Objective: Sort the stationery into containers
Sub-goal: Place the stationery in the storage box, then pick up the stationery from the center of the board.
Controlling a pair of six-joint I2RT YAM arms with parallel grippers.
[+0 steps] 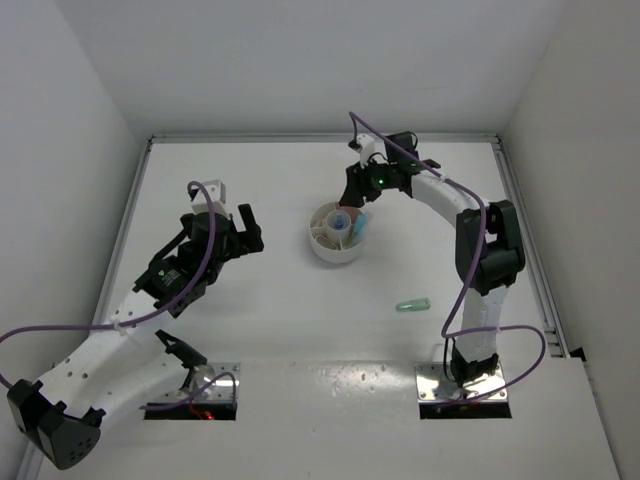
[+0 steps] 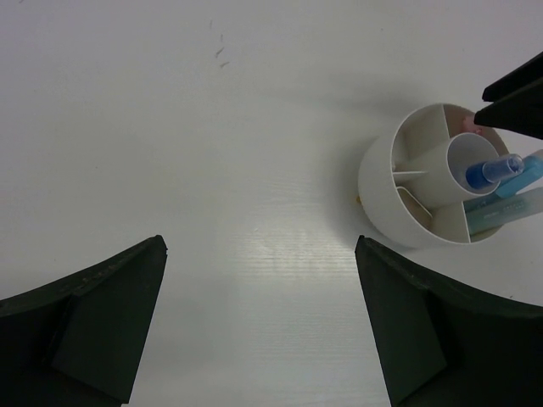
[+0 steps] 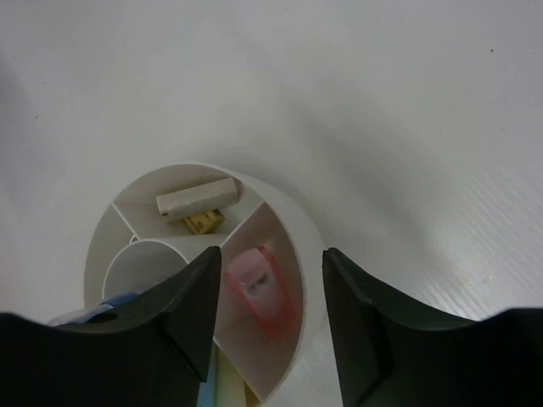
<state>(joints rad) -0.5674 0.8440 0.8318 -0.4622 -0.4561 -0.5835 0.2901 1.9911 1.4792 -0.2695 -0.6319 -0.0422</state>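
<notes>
Nearest the arm bases, a short pale green marker (image 1: 412,304) lay on its side on the white table (image 1: 280,310), alone and well apart from everything else, on the right arm's side.

Farther out on the left, the left gripper (image 1: 236,230) hung over bare tabletop. Its two dark fingers were spread wide with nothing between them. Its wrist camera looked past them toward the bowl.

Near the middle of the table stood a round white plastic bowl (image 1: 335,252), divided by inner walls into compartments around a central tube. A blue-clear pen (image 2: 494,170) stood tilted in the tube. Beside it, light blue markers (image 2: 509,202) filled one outer compartment. Another compartment held a grey block eraser (image 3: 197,198) resting against a small yellowish eraser (image 3: 204,223).

Farthest back, the right gripper (image 3: 271,254) was poised directly over the bowl's far rim. Its jaws were apart and gripped nothing. Below the gap between them, a short pink marker (image 3: 257,288) lay in a wedge-shaped compartment, next to the one holding the erasers.
</notes>
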